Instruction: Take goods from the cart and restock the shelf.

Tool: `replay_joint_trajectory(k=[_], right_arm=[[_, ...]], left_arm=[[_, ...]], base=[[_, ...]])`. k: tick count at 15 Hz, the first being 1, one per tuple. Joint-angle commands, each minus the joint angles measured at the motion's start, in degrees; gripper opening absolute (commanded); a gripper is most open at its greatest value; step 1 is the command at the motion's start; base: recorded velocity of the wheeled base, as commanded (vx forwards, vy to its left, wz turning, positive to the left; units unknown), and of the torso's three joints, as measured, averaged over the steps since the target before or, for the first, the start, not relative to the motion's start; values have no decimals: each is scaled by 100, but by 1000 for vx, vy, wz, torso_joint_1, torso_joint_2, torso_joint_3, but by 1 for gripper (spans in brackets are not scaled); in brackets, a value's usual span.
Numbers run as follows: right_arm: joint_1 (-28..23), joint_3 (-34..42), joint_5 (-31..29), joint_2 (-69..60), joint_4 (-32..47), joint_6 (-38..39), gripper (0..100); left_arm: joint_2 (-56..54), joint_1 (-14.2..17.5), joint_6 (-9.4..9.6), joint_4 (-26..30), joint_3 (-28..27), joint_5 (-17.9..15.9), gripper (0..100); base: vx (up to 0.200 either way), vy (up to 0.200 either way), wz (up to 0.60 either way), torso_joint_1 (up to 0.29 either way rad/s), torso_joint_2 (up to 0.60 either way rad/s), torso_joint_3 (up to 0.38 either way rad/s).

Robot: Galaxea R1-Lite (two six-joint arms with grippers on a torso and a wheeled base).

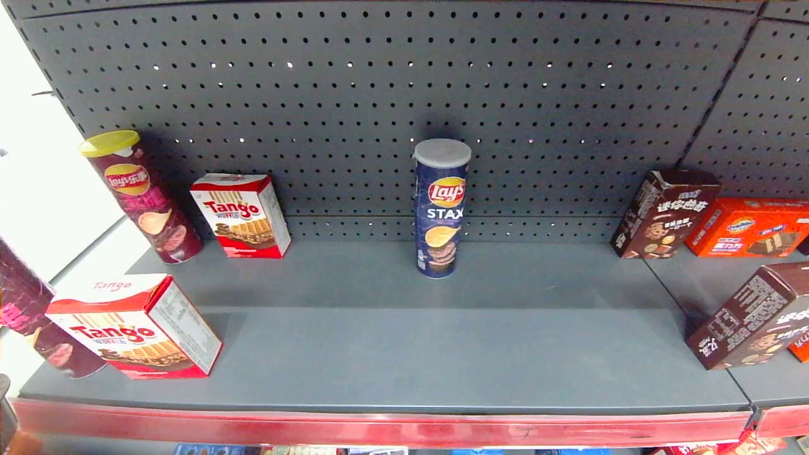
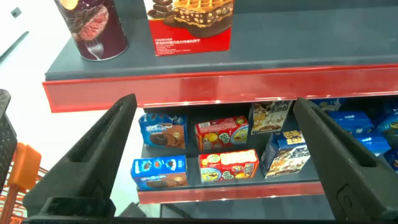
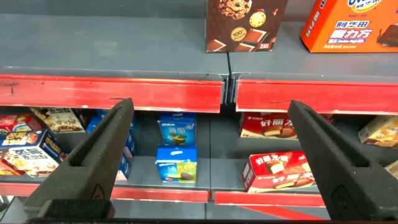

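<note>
We see the grey shelf (image 1: 404,341) with its perforated back panel (image 1: 404,95) and a red front rail (image 1: 379,426). A blue chip can (image 1: 440,208) stands upright near the middle, close to the back panel and well apart from the other goods. At the back left, a maroon chip can with a yellow lid (image 1: 142,196) stands beside a red and white waffle box (image 1: 241,215). Nearer the front left, a second waffle box (image 1: 136,325) stands just beside another maroon can (image 1: 31,316) at the shelf's end. On the right, a brown cookie box (image 1: 663,213) and an orange box (image 1: 749,226) sit at the back, and another brown box (image 1: 752,316) lies farther forward.

We find the left claw (image 2: 214,101) spread wide with nothing between its fingers. It is held before the red rail, below the front waffle box, with blue and red packs (image 2: 214,134) on the lower shelves beyond it. The right claw (image 3: 211,104) is likewise spread wide and holds nothing. It faces the seam between two shelf sections, under the brown box.
</note>
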Motion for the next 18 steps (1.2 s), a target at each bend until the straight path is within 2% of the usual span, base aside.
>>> replay_joint_trajectory(k=[1, 2, 16, 18], right_arm=[[1, 0, 2, 8, -1, -2, 100], [1, 0, 2, 8, -1, -2, 100], [1, 0, -15, 8, -9, -2, 100], [1, 0, -15, 8, -9, -2, 100]], left_arm=[[5, 0, -1, -1, 0, -1, 100], [5, 0, -1, -1, 0, -1, 100], [5, 0, 8, -1, 0, -10, 100], [5, 0, -1, -1, 0, -10, 100]], base=[[0, 0, 0, 0, 0, 0], [0, 0, 0, 0, 0, 0], [0, 0, 600, 5, 3, 2], [0, 0, 0, 0, 0, 0]])
